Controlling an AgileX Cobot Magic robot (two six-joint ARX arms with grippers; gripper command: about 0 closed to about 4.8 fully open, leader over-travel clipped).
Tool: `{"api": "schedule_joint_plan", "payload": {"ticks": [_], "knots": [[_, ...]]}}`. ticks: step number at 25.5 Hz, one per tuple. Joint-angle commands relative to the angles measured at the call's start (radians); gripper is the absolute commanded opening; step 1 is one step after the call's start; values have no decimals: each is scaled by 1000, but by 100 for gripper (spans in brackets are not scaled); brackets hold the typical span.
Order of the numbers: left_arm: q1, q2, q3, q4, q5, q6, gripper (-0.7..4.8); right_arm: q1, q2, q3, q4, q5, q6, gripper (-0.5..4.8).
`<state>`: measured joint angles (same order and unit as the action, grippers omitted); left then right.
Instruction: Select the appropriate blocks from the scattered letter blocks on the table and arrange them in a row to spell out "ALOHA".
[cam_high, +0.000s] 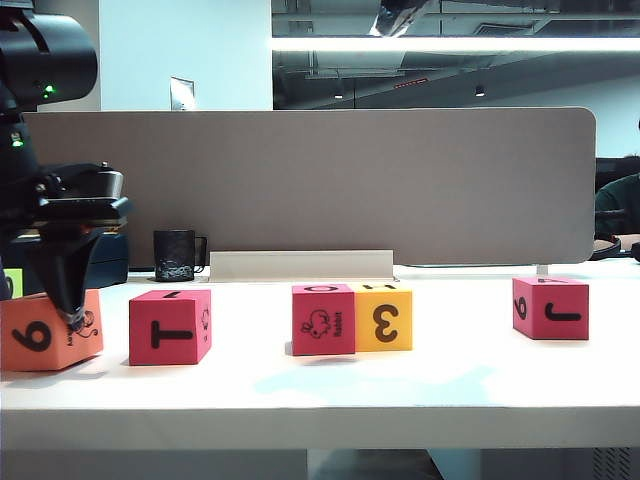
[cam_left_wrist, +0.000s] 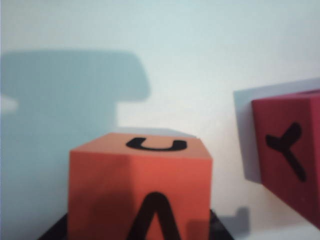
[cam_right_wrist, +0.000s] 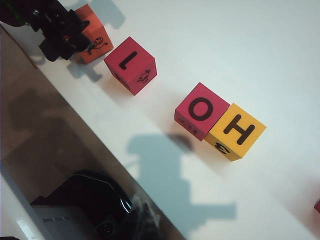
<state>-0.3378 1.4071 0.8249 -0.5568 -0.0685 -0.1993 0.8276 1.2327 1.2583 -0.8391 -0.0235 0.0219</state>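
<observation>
My left gripper is shut on the orange block at the far left of the table; dark fingers flank the block, whose near face shows an A. The pink-red T block stands just to its right, its top reading L. In the middle, the pink-red rabbit block touches the yellow 3 block; their tops read O and H. The pink-red J block stands alone at the right. My right gripper is high above the table.
A grey-brown divider panel closes off the back of the table. A black mug and a low white tray stand in front of it. A wide gap separates the yellow block from the J block.
</observation>
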Motion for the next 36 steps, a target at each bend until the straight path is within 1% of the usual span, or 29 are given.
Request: {"api": "schedule_joint_plan", "payload": {"ticks": [1, 5, 8, 14, 19, 26, 28, 30, 31, 36], "knots": [[-2, 35, 0, 31, 41, -20, 276, 2, -3, 6, 6, -2, 4, -5], [-2, 74, 0, 58, 87, -21, 276, 2, -3, 6, 5, -2, 4, -5], [-3, 76, 10, 71, 92, -26, 276, 2, -3, 6, 6, -2, 4, -5], [-3, 76, 45, 42, 92, -25, 276, 2, -3, 6, 6, -2, 4, -5], [-3, 76, 45, 42, 117, -26, 276, 2, -3, 6, 7, -2, 4, -5], [-3, 76, 45, 45, 118, -25, 279, 2, -3, 6, 10, -2, 4, -5], [-3, 76, 45, 46, 118, -26, 291, 2, -3, 6, 9, -2, 4, -5], [-3, 76, 45, 48, 118, -26, 323, 2, -3, 6, 9, -2, 4, -5], [-3, 76, 45, 48, 118, -25, 348, 2, -3, 6, 9, -2, 4, -5], [-3, 76, 45, 47, 117, -18, 350, 2, -3, 6, 5, -2, 4, -5]]}}
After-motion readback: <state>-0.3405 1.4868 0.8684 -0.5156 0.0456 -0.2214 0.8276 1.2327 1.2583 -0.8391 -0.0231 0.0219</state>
